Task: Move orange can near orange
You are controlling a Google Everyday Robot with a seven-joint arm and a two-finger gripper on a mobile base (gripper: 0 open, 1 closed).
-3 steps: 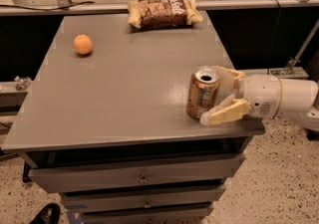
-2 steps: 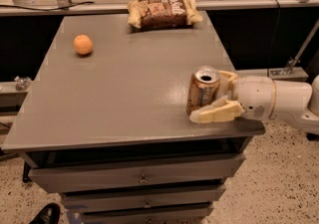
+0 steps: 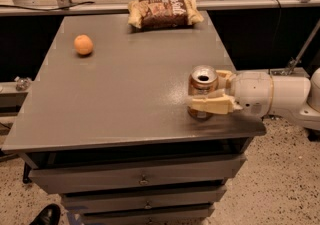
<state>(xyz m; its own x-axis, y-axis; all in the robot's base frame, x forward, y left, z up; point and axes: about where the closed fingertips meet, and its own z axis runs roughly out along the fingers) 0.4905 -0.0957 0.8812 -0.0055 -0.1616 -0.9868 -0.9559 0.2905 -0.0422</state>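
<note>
The orange can (image 3: 202,83), copper-coloured with a silver open top, stands upright near the right front corner of the grey table (image 3: 120,104). My gripper (image 3: 205,92) reaches in from the right with a white arm. Its cream fingers (image 3: 214,104) sit on either side of the can, the near one pressed across the can's lower front and the far one mostly hidden behind it. The gripper is still closing on the can. The orange (image 3: 83,45), small and round, lies far off at the table's back left.
A brown-and-yellow snack bag (image 3: 164,12) lies at the table's back edge. The table's right edge and front edge are close to the can. Drawers (image 3: 142,179) sit under the tabletop. A dark shoe (image 3: 46,215) shows at the bottom left.
The gripper has moved in to the left around the can, and its near finger is closing against the can's front. The can and the orange have stayed in place.
</note>
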